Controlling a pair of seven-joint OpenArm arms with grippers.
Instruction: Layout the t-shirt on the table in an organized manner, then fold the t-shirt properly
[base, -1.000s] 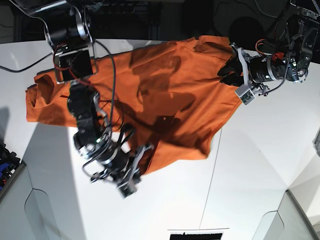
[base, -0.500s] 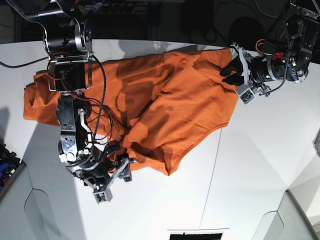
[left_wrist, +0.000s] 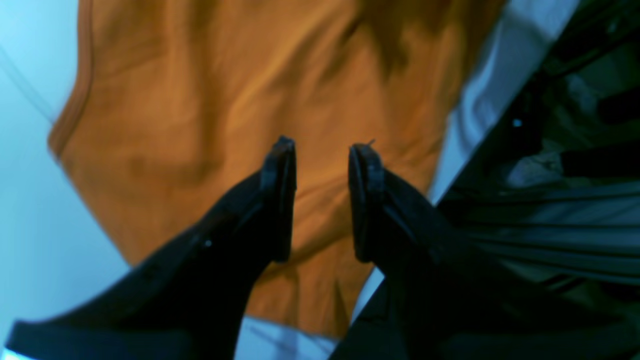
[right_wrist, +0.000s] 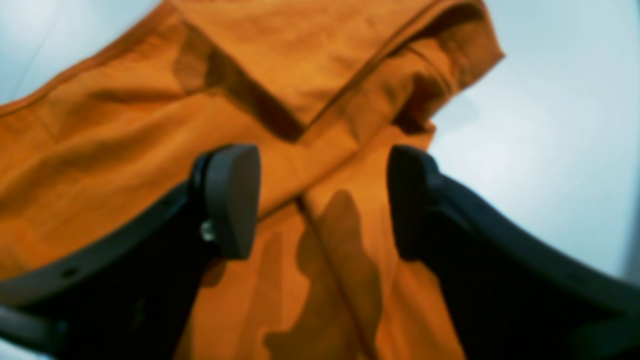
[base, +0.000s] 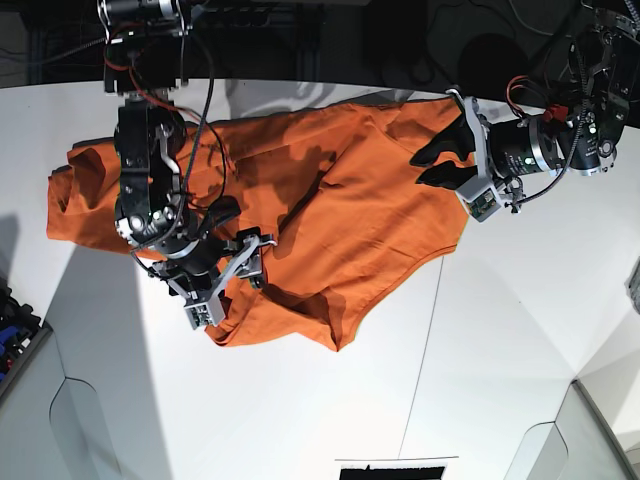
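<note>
The orange t-shirt (base: 340, 220) lies rumpled across the white table (base: 500, 330), with a folded-over flap along its near edge. My right gripper (base: 243, 265) hovers open over that near part. In the right wrist view its fingers (right_wrist: 232, 200) stand wide apart above creased fabric (right_wrist: 100, 150), holding nothing. My left gripper (base: 420, 170) is at the shirt's far right corner near the table's back edge. In the left wrist view its fingers (left_wrist: 280, 200) are parted, with the shirt (left_wrist: 200, 100) showing through the gap.
A thin dark seam (base: 425, 350) runs across the table to the right of the shirt. Dark clutter lies beyond the back edge (base: 300, 40). A black object (base: 390, 470) sits at the near edge, and blue items (base: 10, 320) at the far left.
My right gripper has opened and let go of the shirt's near edge, then drawn back over the cloth. The released fabric has settled on the table. My left gripper has shifted slightly inward.
</note>
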